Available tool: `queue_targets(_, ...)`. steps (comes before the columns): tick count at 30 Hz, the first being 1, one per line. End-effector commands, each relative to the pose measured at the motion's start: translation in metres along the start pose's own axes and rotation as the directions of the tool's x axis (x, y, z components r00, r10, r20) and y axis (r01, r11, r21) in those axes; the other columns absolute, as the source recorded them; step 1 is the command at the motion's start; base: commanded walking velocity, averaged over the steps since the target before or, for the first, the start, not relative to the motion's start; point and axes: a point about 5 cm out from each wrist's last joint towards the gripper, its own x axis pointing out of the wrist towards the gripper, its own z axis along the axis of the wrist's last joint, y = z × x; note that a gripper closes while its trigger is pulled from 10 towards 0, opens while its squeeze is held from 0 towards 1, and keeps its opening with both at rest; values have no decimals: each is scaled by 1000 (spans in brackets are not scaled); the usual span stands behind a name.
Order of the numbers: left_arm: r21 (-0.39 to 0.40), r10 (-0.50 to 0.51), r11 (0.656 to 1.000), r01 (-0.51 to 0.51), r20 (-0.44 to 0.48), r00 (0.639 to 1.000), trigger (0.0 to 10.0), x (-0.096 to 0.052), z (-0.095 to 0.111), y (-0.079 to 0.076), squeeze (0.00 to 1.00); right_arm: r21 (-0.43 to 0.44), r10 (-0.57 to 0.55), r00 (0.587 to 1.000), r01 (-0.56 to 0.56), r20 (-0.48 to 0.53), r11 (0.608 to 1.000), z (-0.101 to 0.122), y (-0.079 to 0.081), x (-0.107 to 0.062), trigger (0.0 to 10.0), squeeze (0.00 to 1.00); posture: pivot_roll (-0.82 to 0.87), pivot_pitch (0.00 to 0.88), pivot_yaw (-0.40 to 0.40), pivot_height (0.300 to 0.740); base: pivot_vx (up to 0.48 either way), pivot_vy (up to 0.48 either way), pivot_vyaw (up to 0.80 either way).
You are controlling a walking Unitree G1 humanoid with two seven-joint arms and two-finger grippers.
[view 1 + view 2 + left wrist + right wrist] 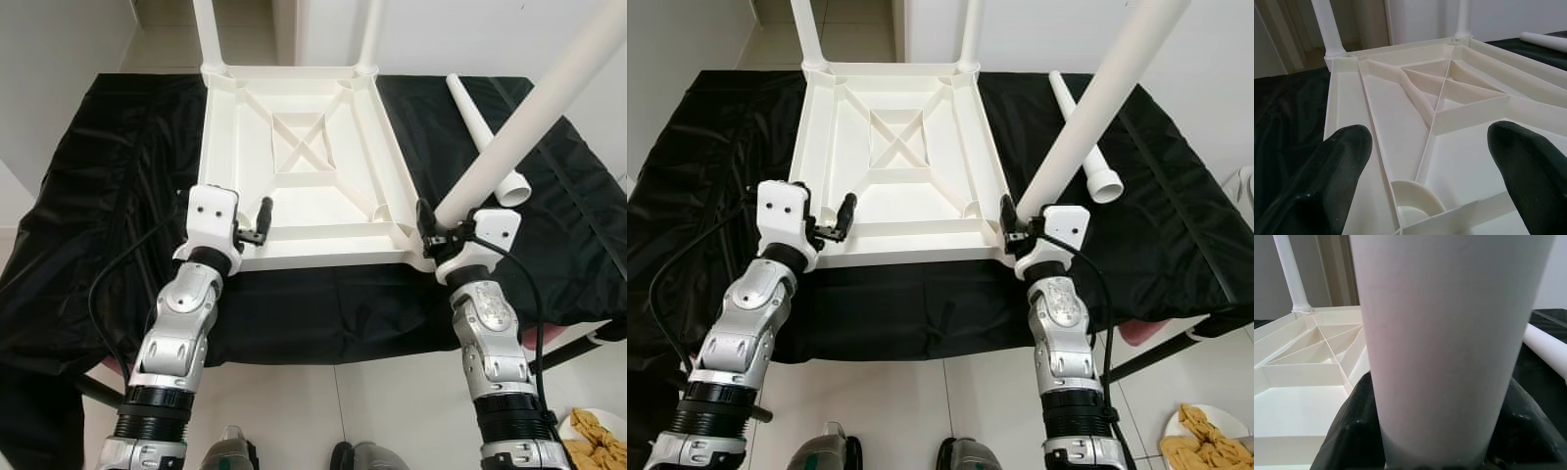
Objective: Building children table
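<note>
Right gripper: jaws clamped on white plastic tube leg, at near right corner of upturned white plastic tabletop.
Left gripper jaws are released at your near left corner. Misaligned leg may jam; black-draped surface lets tabletop slide.

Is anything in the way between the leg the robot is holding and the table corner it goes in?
Nothing visible. The right gripper holds the white leg right at the near right corner of the upturned tabletop.
</note>
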Motion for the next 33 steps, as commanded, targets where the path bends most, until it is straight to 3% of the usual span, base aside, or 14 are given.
queue_targets(1, 5, 9, 1000, -9, -14, 1000, 10000, -3, -3, 2, 0, 3, 4, 999, -3, -35, 1000, -6, 1, -2, 10000, 0, 55, 66, -34, 740, 0, 0, 0)
queue_targets(33, 4, 10, 1000, -10, -13, 1000, 10000, -4, -3, 2, 0, 4, -2, 999, 2, -39, 1000, -7, 0, -4, 10000, 0, 54, 72, -34, 740, 0, 0, 0)
